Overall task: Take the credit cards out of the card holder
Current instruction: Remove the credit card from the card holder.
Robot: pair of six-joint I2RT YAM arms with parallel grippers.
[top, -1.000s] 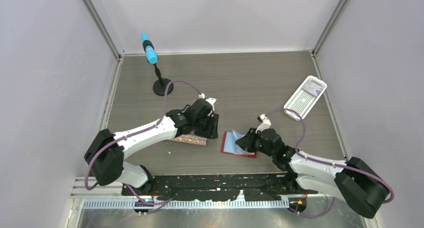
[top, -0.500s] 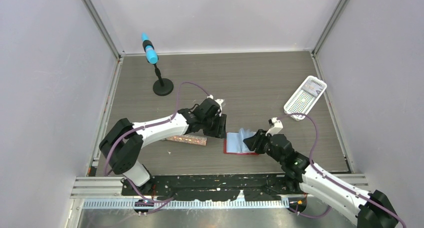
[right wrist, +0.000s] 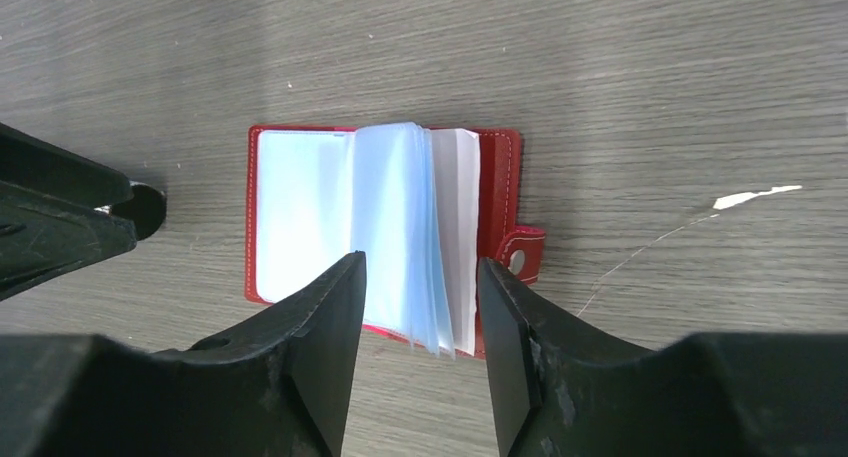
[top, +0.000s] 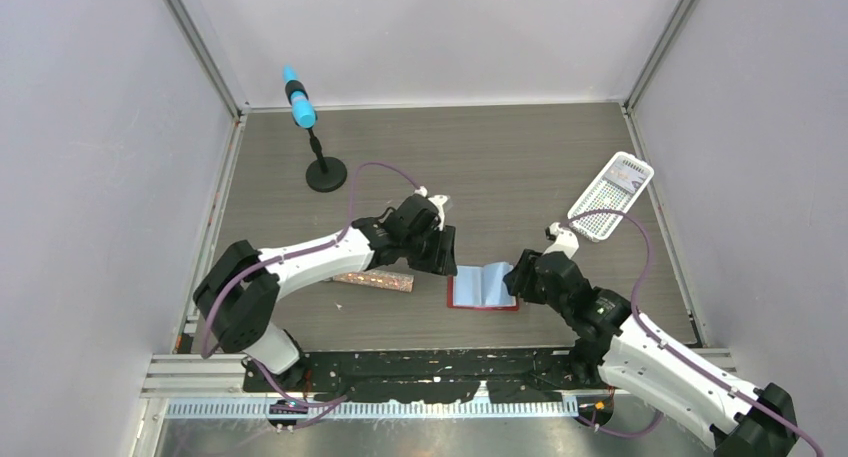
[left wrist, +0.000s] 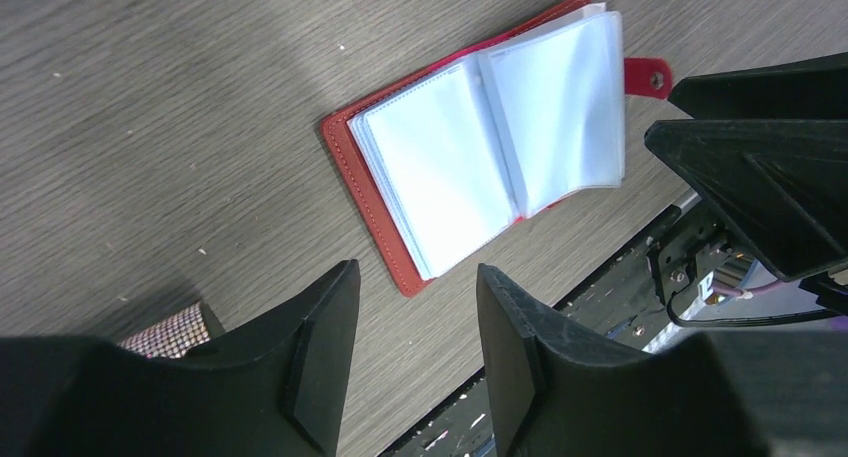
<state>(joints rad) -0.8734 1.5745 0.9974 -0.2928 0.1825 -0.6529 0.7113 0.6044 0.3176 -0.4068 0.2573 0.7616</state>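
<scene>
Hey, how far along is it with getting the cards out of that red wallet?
Done: the red wallet lies open, its clear sleeves fanned up. In hand: nothing; the left tool and right tool hover open on either side of it. Left: pulling the cards out; none shows loose beside the wallet.

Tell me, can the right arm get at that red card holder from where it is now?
Probably yes. The right tool hangs just above the card holder, jaws apart and empty, with nothing in between. The holder lies open on the table, and the left tool hovers off its other side.
</scene>
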